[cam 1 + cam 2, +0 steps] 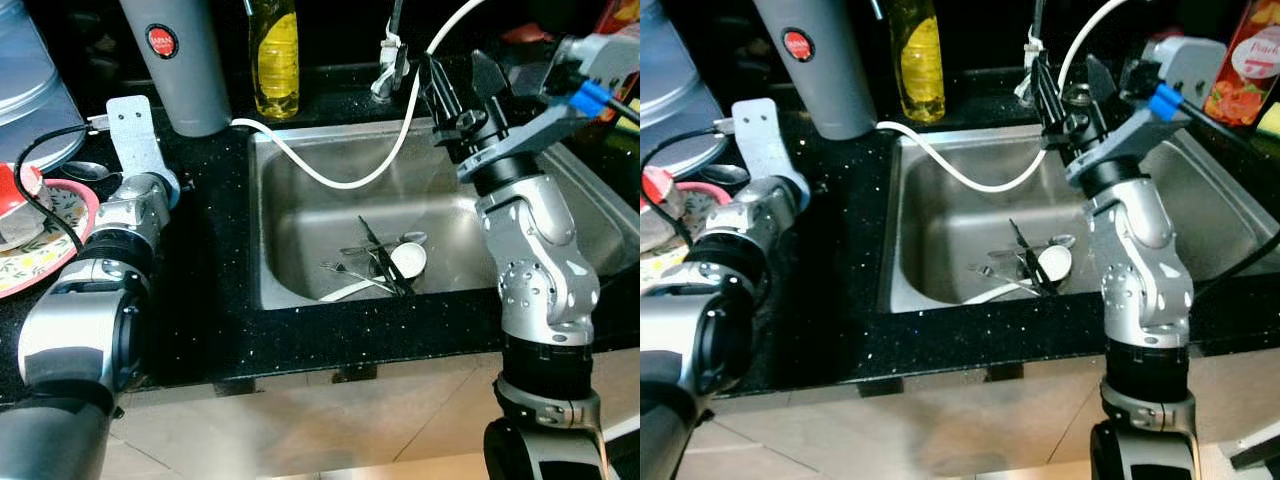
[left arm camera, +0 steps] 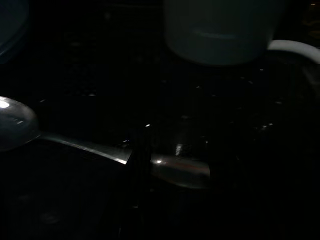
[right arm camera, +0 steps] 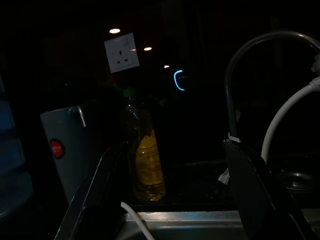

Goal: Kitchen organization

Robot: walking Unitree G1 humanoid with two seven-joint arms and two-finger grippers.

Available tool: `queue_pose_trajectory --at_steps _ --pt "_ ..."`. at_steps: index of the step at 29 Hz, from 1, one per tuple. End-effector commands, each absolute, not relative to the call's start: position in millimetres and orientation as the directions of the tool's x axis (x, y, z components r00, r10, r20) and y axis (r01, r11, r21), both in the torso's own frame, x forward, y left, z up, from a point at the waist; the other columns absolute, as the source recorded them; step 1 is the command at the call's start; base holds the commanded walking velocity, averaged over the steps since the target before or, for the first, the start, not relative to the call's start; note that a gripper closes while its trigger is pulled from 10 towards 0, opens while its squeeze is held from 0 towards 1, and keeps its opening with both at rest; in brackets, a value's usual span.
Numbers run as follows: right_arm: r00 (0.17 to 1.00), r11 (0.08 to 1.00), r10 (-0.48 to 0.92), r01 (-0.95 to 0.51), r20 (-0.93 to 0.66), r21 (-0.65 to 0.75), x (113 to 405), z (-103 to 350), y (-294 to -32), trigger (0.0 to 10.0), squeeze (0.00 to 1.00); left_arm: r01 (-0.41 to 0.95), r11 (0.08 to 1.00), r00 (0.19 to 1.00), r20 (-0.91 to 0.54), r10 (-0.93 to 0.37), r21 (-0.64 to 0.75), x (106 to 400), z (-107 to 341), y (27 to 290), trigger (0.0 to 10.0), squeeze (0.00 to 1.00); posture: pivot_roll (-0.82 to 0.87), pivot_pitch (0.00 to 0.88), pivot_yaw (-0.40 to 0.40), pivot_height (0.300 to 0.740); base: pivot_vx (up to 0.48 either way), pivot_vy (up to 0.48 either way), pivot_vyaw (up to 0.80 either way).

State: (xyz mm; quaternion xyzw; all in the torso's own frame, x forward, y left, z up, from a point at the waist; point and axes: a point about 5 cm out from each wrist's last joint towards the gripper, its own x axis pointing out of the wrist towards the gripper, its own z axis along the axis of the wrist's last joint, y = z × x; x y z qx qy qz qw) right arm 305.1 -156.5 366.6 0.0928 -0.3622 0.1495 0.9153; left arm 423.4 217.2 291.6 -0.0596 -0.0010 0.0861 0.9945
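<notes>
Right pincer point(image 1: 455, 85) raised over back rim of sink point(image 1: 300, 270), fingers spread, nothing held. White hose point(image 1: 350, 182) trailing close beside it; risk of snagging on descent. Cutlery heap point(image 1: 380, 265) at basin bottom tangled, likely to slip or scatter under a poor grip. Left pincer low over dark surface point(image 1: 210, 310) near spoon point(image 2: 60, 137); finger state impossible to tell.

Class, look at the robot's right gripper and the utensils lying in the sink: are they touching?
Apart. In the left eye view the right gripper is raised near the faucet, fingers open, with bare sink wall between it and the utensils on the bottom.
</notes>
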Motion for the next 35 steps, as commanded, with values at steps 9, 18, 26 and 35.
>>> queue_pose_trajectory --at_steps 9,18,26,35 --pt "0.693 0.941 0.201 -0.333 0.692 0.06 291 366 -152 10.0 0.0 -0.15 0.978 0.988 -0.052 0.144 -0.144 422 286 226 10.0 0.0 -0.13 0.277 0.119 0.74 0.0 0.0 0.0" --pt "0.696 0.946 0.178 -0.316 0.696 0.073 282 366 -155 10.0 0.0 -0.14 0.978 0.989 0.027 0.146 -0.154 422 300 228 10.0 0.0 -0.14 0.296 0.128 0.74 0.0 0.0 0.0" --pt "0.704 0.944 0.167 -0.315 0.691 0.093 280 365 -151 10.0 0.0 -0.151 0.974 0.982 0.091 0.168 -0.168 420 319 237 10.0 0.0 -0.14 0.317 0.14 0.74 0.0 0.0 0.0" --pt "0.72 0.948 0.15 -0.3 0.677 0.108 276 360 -152 10.0 0.0 -0.132 0.975 0.991 -0.029 0.129 -0.177 420 298 236 10.0 0.0 -0.14 0.325 0.153 0.74 0.0 0.0 0.0"
